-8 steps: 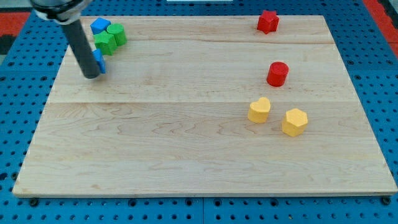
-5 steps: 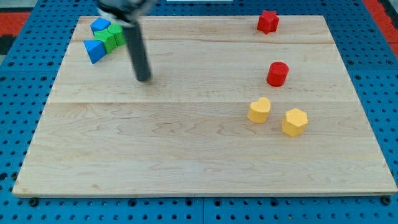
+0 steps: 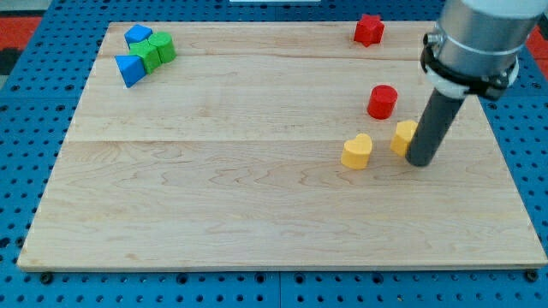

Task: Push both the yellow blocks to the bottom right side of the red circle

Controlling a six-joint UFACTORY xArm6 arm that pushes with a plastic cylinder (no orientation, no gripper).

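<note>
My tip (image 3: 420,161) rests against the yellow hexagon block (image 3: 404,136), which lies at its 10 o'clock and at 4 o'clock of the red circle (image 3: 382,101), while the yellow heart block (image 3: 357,151) sits at the tip's 9 o'clock.

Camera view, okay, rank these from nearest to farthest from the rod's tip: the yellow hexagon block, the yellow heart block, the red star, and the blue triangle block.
From my tip:
1. Yellow hexagon block, right at the tip's left, partly hidden by the rod.
2. Yellow heart block, farther left.
3. Red star, at the view's top.
4. Blue triangle block, far top left.
</note>
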